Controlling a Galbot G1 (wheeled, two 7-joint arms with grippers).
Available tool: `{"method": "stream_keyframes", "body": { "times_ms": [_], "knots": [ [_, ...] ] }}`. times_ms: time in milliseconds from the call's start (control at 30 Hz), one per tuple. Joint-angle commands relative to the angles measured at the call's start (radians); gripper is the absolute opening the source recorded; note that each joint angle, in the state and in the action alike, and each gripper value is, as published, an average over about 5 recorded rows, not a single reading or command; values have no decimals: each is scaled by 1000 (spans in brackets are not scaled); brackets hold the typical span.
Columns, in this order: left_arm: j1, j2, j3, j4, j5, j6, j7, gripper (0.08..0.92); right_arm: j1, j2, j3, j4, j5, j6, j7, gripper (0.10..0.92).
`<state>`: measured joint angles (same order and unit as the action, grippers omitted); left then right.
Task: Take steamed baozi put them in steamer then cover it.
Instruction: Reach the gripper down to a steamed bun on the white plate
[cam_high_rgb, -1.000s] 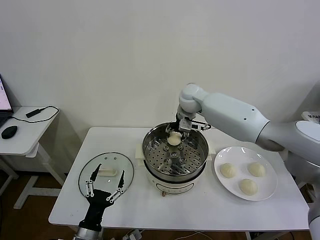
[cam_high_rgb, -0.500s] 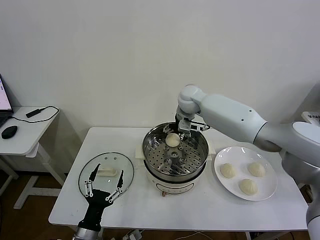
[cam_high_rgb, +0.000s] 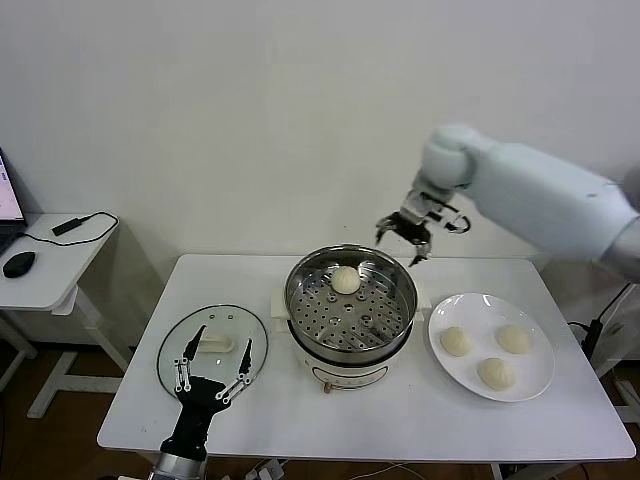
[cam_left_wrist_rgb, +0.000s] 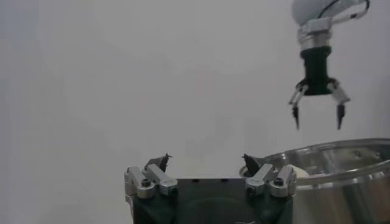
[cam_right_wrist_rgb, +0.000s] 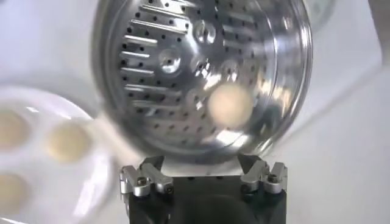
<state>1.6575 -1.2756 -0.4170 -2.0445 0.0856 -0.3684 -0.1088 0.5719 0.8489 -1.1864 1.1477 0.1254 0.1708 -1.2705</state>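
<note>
counting the steamed baozi gives four smooth, round, cream-white buns: one (cam_high_rgb: 345, 280) on the perforated floor of the steamer (cam_high_rgb: 351, 343), toward its far wall, and three (cam_high_rgb: 456, 341) (cam_high_rgb: 513, 338) (cam_high_rgb: 496, 373) apart from each other on the flat white plate (cam_high_rgb: 535, 385) to the steamer's right; the steamer is one shiny round steel pot on a white base, uncovered; the cover (cam_high_rgb: 212, 346), one clear glass disc with a thin metal rim and a white oblong handle, lies flat on the white table (cam_high_rgb: 400, 420) to the steamer's left; the right gripper (cam_high_rgb: 416, 233) hangs in the air above the steamer's far right rim, fingers spread wide, holding nothing; the left gripper (cam_high_rgb: 211, 375) hangs as high, in front of the near edge of the cover in the head view, fingers equally wide, holding nothing; no writing can be read.
</note>
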Motion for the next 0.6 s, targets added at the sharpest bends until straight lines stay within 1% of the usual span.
{"method": "stream_keyframes", "body": {
  "times_ms": [33, 167, 267, 433, 600],
  "knots": [
    [-1, 0, 0, -1, 1, 1, 0, 823, 30, -172, -135, -12, 221, -216, 1, 823],
    [1, -1, -4, -1, 1, 1, -1, 823, -75, -202, -141, -22, 223, -222, 69, 823],
    [3, -3, -6, -1, 2, 2, -1, 823, -154, -207, -117, -39, 196, -218, 98, 823],
    [4, -7, -7, 0, 4, 2, -3, 823, -241, -189, -82, -76, 144, -203, 151, 823],
    [6, -9, -8, 3, 5, 0, -4, 823, -298, -156, -55, -117, 134, -200, 191, 823]
  ]
}}
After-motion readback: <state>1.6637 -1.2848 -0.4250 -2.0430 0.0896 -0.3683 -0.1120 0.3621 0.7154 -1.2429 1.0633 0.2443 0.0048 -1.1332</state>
